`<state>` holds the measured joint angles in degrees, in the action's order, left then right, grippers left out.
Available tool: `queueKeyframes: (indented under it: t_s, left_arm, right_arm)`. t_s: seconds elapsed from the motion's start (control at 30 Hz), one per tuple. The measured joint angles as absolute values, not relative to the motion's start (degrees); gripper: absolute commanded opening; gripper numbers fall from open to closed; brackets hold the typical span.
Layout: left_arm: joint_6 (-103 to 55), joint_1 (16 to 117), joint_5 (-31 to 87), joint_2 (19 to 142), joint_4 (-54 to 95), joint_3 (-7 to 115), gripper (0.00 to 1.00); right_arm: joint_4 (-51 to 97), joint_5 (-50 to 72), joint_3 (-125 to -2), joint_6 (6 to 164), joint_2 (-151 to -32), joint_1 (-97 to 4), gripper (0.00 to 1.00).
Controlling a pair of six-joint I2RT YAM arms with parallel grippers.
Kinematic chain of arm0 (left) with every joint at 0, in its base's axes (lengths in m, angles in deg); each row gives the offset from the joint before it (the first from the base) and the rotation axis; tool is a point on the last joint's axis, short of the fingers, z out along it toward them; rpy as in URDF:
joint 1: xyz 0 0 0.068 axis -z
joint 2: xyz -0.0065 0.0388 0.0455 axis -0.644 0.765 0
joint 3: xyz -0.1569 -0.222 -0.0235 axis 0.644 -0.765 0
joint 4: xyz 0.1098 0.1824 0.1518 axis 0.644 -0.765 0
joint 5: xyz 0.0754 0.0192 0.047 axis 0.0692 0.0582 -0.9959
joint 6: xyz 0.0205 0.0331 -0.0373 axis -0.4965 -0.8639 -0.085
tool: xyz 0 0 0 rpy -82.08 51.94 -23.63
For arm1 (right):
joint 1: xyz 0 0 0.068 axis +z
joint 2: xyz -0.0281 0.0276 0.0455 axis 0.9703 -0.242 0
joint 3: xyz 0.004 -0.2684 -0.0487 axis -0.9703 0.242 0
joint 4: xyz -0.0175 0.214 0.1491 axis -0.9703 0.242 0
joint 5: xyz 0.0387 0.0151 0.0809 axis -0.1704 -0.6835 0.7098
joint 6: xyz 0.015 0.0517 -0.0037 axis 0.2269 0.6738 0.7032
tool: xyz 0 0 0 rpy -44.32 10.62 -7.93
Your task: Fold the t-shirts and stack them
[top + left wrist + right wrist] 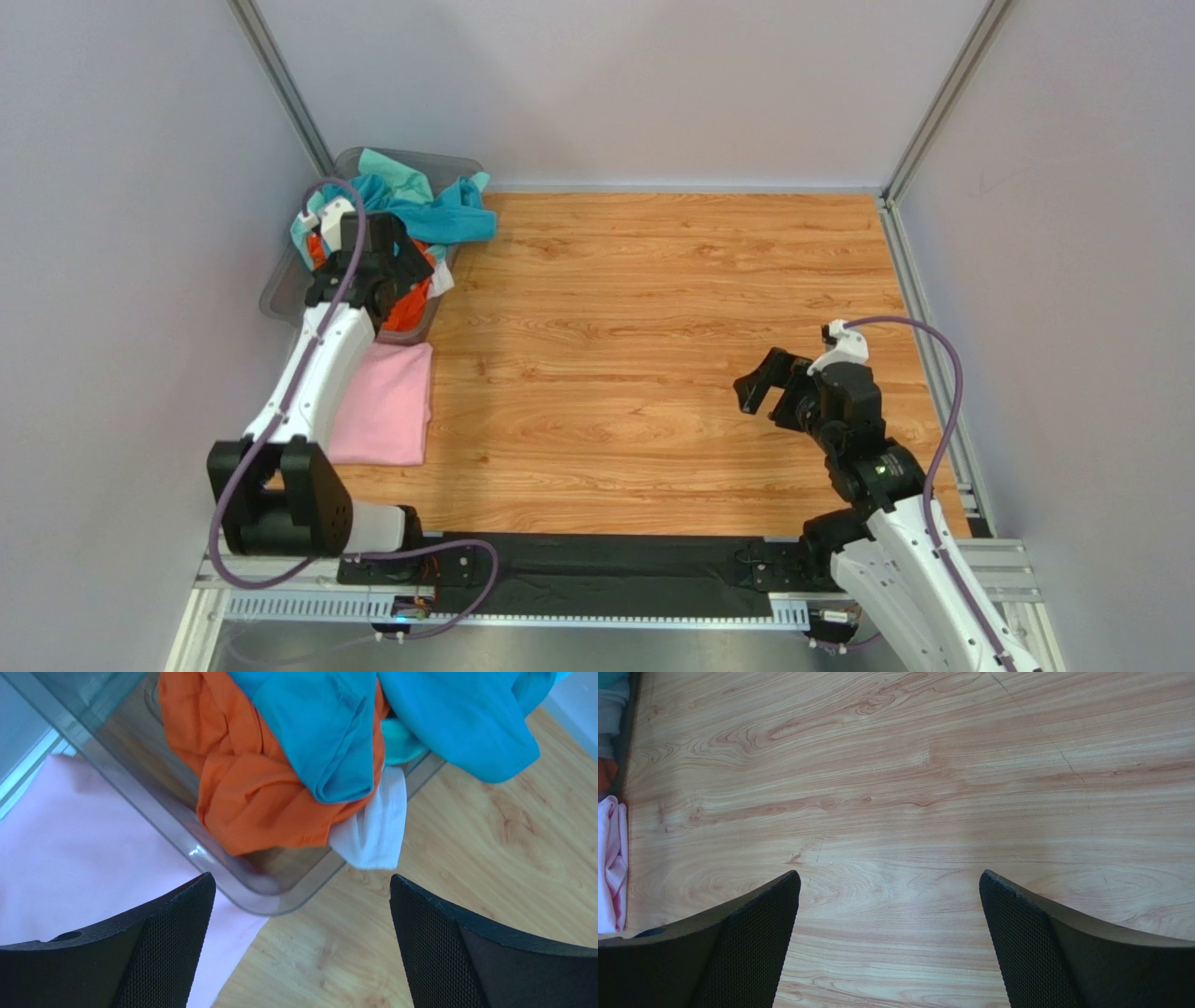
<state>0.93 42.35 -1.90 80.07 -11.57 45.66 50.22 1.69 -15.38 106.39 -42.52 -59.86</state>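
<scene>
Evidently readying a pick, the left hand (300, 885) hangs spread wide over the bin (275, 901) corner holding the orange shirt (238, 791) and teal shirt (323, 728). The pink shirt (382, 406) lies folded beside the bin on the bench (659, 322), seeding the stack. The right hand (889, 878) hovers released, empty.

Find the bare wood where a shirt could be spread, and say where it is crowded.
Widest free patch: the wood between the pink shirt on the left and the right gripper, back to the wall. A narrower strip lies right of that gripper. Crowded: the back left corner, where the bin holds teal shirts and an orange shirt under the left gripper.
</scene>
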Motion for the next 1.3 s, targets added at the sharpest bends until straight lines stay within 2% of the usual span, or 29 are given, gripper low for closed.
queueKeyframes:
  t_s: [0.17,0.57,0.83,0.93,1.0,1.03,1.07,1.1,1.3]
  left_arm:
    - [-1.6,38.4,1.9,90.3,-9.6,54.4,0.98]
    - [-6.0,36.8,5.8,113.8,-9.5,75.1,0.81]
    - [-6.4,35.2,4.5,123.3,-11.4,84.2,0.72]
    - [-6.3,35.0,4.3,124.9,-12.4,85.0,0.59]
    - [-6.0,34.9,4.0,125.5,-13.6,85.0,0.44]
    - [-6.0,34.8,3.8,125.5,-14.1,85.0,0.33]
    - [-6.1,34.8,3.6,125.5,-14.3,84.9,0.12]
    - [-5.8,34.8,3.3,125.5,-14.5,84.9,0.00]
    - [-6.4,34.8,3.0,124.9,-15.3,84.4,0.00]
  right_arm:
    - [49.7,1.9,-15.4,106.2,-42.5,-59.9,1.00]
    - [48.4,2.1,-15.4,105.8,-44.5,-59.9,1.00]
    - [48.1,2.1,-15.4,105.5,-47.3,-59.9,1.00]
    - [48.1,2.1,-15.4,105.4,-47.4,-59.9,1.00]
    - [48.1,2.1,-15.4,105.4,-47.3,-59.9,1.00]
    - [48.1,2.1,-15.4,105.4,-47.4,-59.9,1.00]
    - [48.1,2.1,-15.4,105.4,-47.3,-59.9,1.00]
    - [48.1,2.1,-15.4,105.4,-47.3,-59.9,1.00]
    - [48.2,2.0,-15.4,105.4,-46.8,-59.9,1.00]
